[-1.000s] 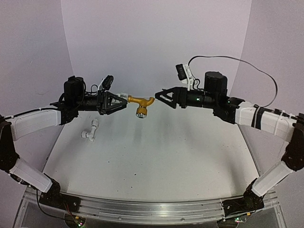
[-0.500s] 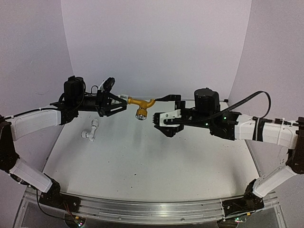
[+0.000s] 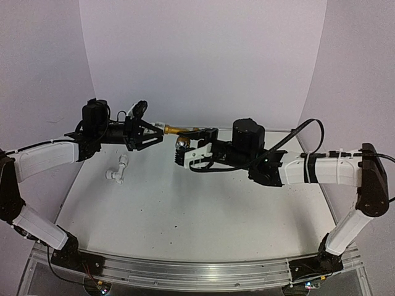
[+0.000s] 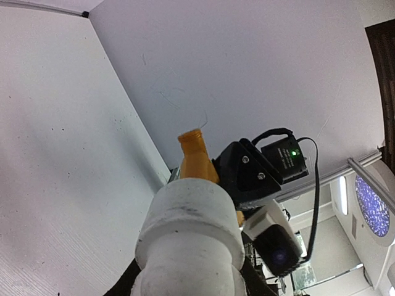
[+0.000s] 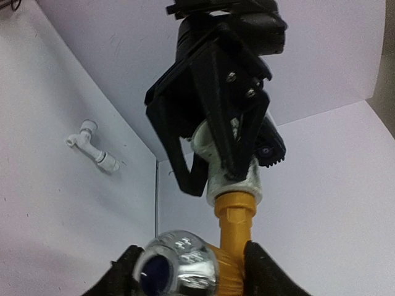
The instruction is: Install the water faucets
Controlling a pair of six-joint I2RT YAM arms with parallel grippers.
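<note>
My left gripper (image 3: 154, 131) hangs above the table, shut on a stubby white pipe fitting (image 3: 160, 125). The yellow-gold faucet (image 3: 179, 130) sticks out of that fitting toward the right. My right gripper (image 3: 184, 149) has come in from the right and is shut on the faucet's spout. In the right wrist view its fingers (image 5: 262, 271) press the gold body (image 5: 234, 216) and the silvery end (image 5: 179, 268). The fitting (image 5: 237, 179) sits above, in the left gripper's black jaws. From the left wrist I see the fitting (image 4: 188, 228) and the gold tip (image 4: 196, 154). A white faucet (image 3: 117, 169) lies on the table, left.
The white tabletop (image 3: 203, 216) is walled by pale flat panels (image 3: 203, 55). An aluminium rail (image 3: 197, 271) runs along the near edge between the arm bases. The right arm's black cable (image 3: 302, 129) loops above its forearm.
My right gripper rolled over, moved left and down to the faucet's spout, and closed from wide open onto it. The left arm, fitting and faucet stayed still.
</note>
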